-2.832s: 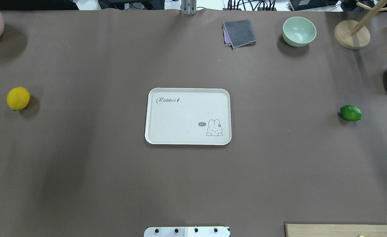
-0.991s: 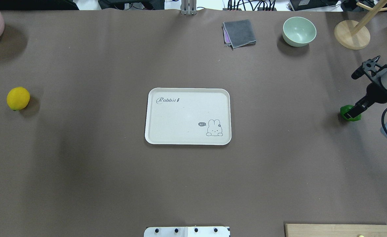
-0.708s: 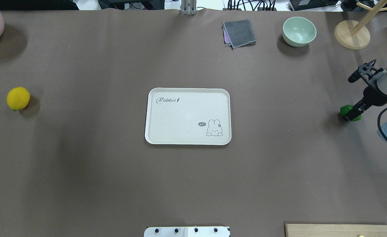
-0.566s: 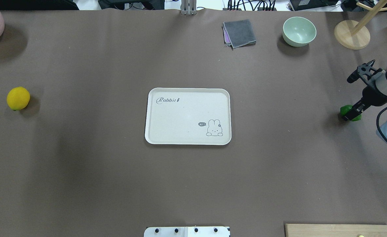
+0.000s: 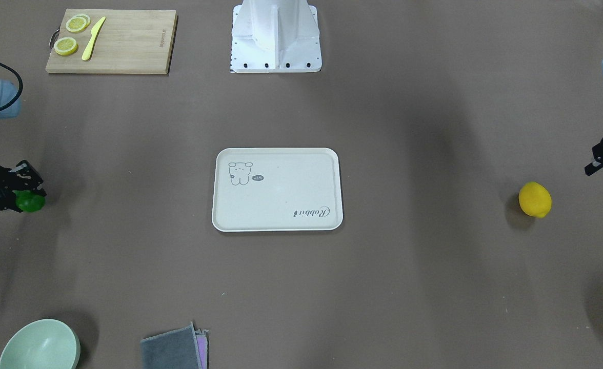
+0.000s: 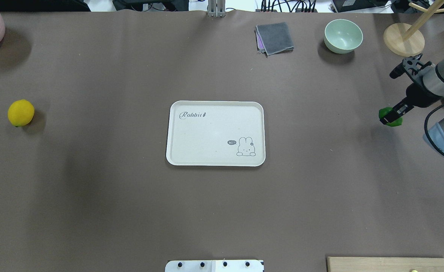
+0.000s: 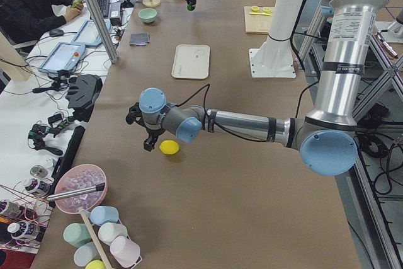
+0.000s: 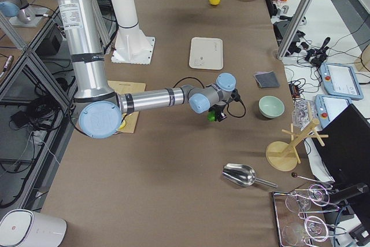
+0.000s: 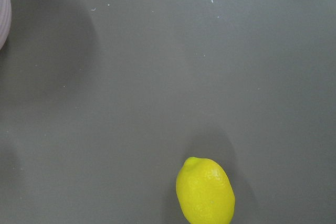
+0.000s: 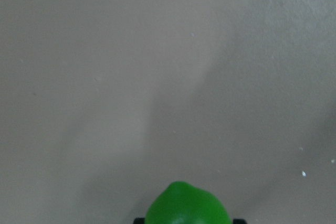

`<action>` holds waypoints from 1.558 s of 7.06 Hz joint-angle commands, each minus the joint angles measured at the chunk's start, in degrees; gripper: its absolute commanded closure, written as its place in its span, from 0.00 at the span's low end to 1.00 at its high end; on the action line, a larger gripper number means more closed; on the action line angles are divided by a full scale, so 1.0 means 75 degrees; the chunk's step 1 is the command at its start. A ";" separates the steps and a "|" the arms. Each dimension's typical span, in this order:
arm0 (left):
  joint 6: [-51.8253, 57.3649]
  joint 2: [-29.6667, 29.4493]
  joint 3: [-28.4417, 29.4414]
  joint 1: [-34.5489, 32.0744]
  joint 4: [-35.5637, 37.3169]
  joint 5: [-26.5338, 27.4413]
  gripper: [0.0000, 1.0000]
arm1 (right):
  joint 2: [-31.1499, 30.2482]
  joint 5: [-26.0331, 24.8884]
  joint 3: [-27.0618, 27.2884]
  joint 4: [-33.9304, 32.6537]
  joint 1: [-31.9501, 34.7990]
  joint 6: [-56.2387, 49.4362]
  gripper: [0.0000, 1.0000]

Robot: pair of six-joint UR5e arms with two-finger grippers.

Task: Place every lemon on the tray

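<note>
Tray [image 6: 214, 107]: no lemons on it yet. Right gripper [image 6: 390, 118] fingers clamped on green lemon [image 6: 384, 112]. Yellow lemon [image 6: 21, 112] on surface, left gripper [image 7: 148, 142] near; fingers wide open.

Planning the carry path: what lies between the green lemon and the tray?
Nothing: only bare table separates the green lemon from the tray, clearest in the overhead view.

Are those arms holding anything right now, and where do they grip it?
The right tool clamps the green lemon across its middle, one end poking forward. The yellow lemon lies unheld.
</note>
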 commanded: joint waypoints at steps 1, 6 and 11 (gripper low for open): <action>-0.0008 0.0026 0.0040 0.0527 -0.0247 0.0462 0.03 | 0.0150 0.0463 0.0744 0.0010 0.0034 0.1754 1.00; -0.1948 -0.0090 0.0718 0.1688 -0.0902 0.0571 0.02 | 0.0678 0.0441 0.1462 0.0021 -0.0399 0.4001 1.00; -0.2329 -0.0781 0.1820 0.1773 -0.1350 0.1274 0.02 | 0.1194 0.0371 0.1463 0.0021 -0.0622 0.4834 1.00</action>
